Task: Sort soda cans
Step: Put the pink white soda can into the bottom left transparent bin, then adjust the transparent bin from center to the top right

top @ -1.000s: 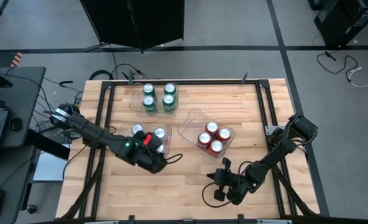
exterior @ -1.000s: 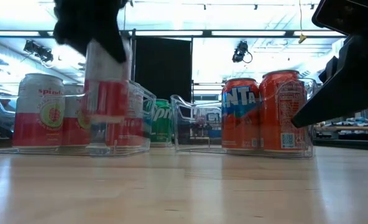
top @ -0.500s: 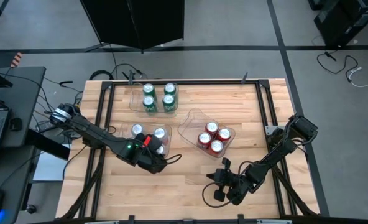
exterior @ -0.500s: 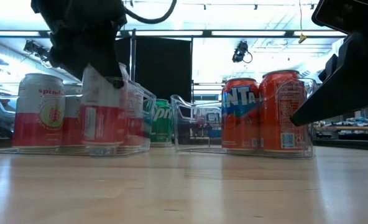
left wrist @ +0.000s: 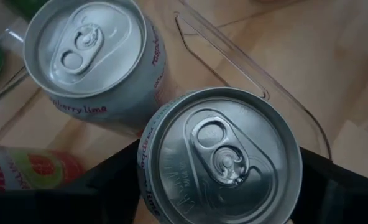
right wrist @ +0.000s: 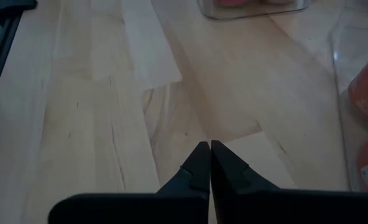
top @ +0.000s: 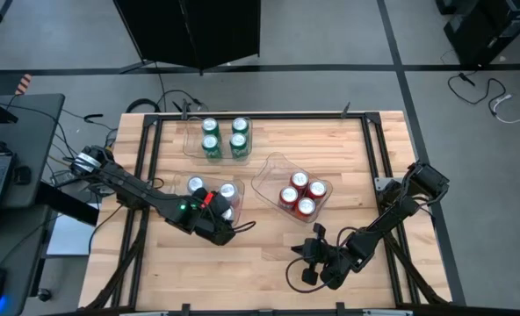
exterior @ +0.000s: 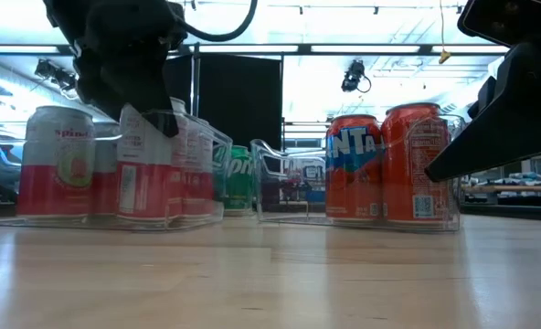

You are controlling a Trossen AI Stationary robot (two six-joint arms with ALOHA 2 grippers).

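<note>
On the left of the tabletop [top: 269,254] the left end effector [top: 216,211] reaches in over the near-right corner of the left tray [exterior: 211,137], fingers spread around a silver-white can [left wrist: 220,155], one on either side of it. The can stands upright, long axis vertical, directly under the end effector; in the low view its base looks down on the tray floor, just beside three other silver-white cans [top: 195,184]. So the coming move looks like a release and a straight lift, with little room sideways. The left arm stretches in low from the left edge. Further back stand four green cans [top: 224,137]; in the middle tray, four red cans [top: 300,195]. At the near right, well apart from every can, the right end effector [right wrist: 209,163] rests pressed together, pointing along bare wood.
</note>
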